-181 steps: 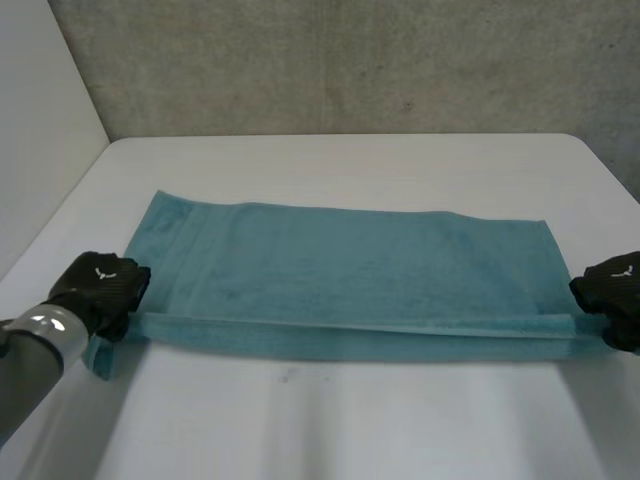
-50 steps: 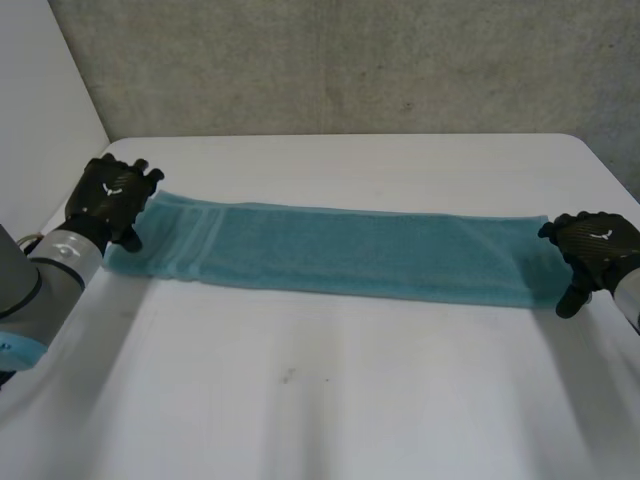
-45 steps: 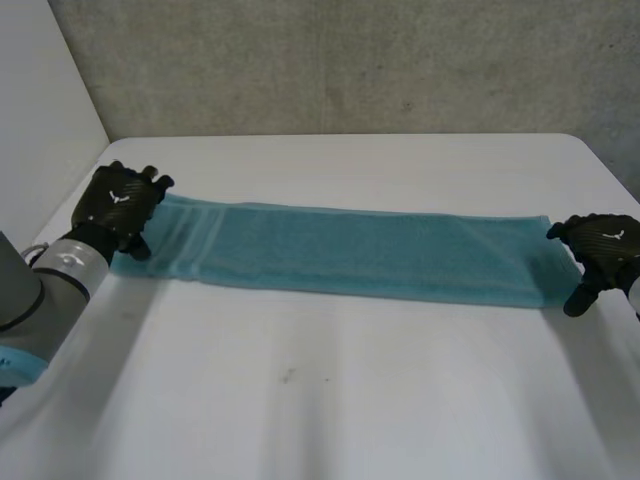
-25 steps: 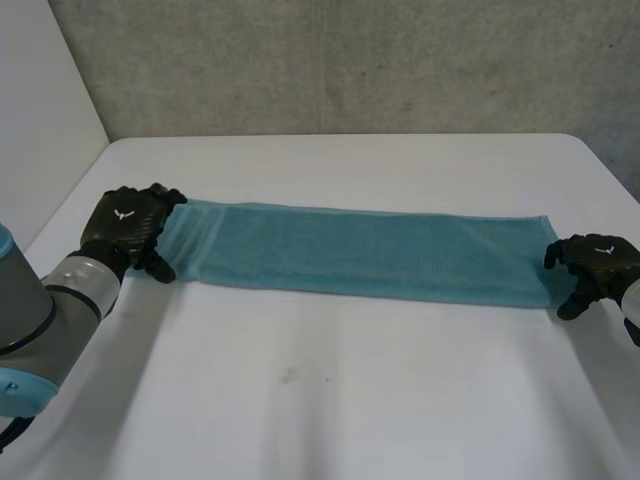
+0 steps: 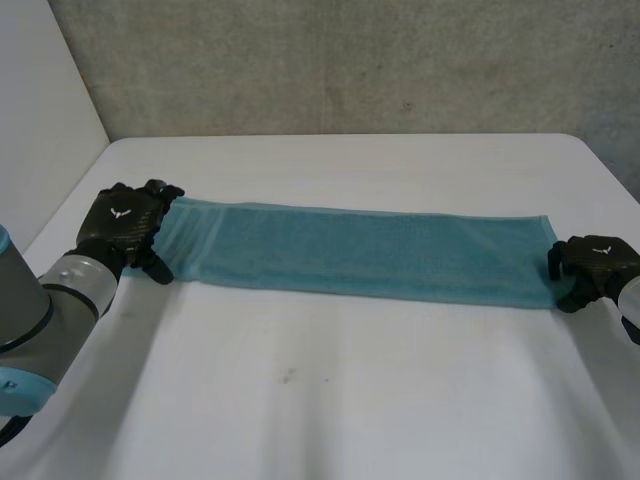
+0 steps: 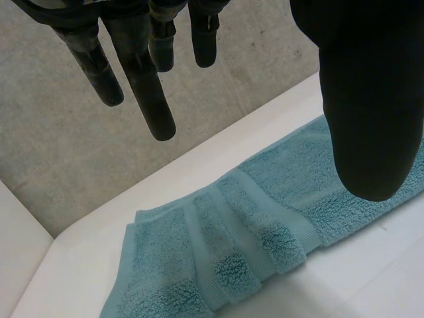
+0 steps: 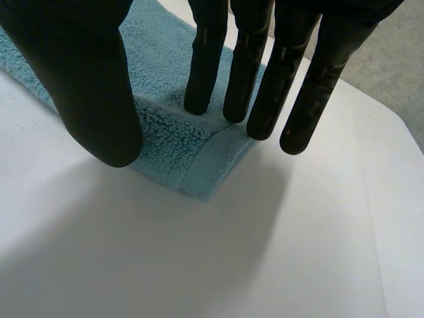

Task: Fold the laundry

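Note:
A teal towel lies folded into a long narrow strip across the white table. My left hand hovers at the towel's left end with fingers straight and thumb apart. In the left wrist view the left hand holds nothing, and the banded end of the towel lies below its fingertips. My right hand is at the towel's right end. In the right wrist view the right hand has straight fingers with tips resting on the near right corner of the towel, the thumb just above the front edge.
A grey concrete wall runs behind the table's far edge. A white panel stands along the left side. Bare tabletop spreads in front of and behind the towel.
The towel's near edge has been carried over to the far edge, halving its width. In the last second my left hand stayed still over the left end and my right hand settled onto the right corner.

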You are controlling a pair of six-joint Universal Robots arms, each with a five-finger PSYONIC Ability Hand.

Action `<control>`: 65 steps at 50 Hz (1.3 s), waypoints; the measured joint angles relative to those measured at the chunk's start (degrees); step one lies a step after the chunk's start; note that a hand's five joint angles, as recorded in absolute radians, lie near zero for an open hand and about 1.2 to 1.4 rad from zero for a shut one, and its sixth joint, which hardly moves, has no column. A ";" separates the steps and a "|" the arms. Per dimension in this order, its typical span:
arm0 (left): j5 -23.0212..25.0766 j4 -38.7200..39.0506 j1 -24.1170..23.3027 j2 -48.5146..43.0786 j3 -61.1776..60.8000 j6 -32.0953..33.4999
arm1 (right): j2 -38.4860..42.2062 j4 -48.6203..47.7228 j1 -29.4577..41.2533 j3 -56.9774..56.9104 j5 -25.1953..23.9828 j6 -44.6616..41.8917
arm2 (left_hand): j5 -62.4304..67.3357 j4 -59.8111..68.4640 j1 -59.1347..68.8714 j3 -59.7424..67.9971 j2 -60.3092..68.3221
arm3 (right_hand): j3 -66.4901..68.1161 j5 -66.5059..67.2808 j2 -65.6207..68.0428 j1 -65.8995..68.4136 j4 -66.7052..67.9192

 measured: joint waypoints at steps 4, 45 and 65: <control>-0.06 -0.03 0.03 0.03 -0.06 -0.04 | 0.06 -0.23 -0.10 -0.11 0.16 -0.07 | 0.00 0.00 0.00 0.00 0.00 | 19.73 20.26 20.24 15.60 20.22; -0.36 0.03 1.12 1.62 -0.32 -0.23 | -0.60 -4.02 27.91 -25.06 12.19 0.58 | 0.00 0.00 0.00 0.00 0.00 | 22.85 22.75 22.20 15.71 22.96; 0.03 0.43 1.30 1.88 -1.22 -0.04 | 21.24 -8.61 56.69 -38.46 13.85 0.62 | 0.00 0.00 0.00 0.00 0.00 | -13.55 -10.75 -14.07 -15.94 -13.44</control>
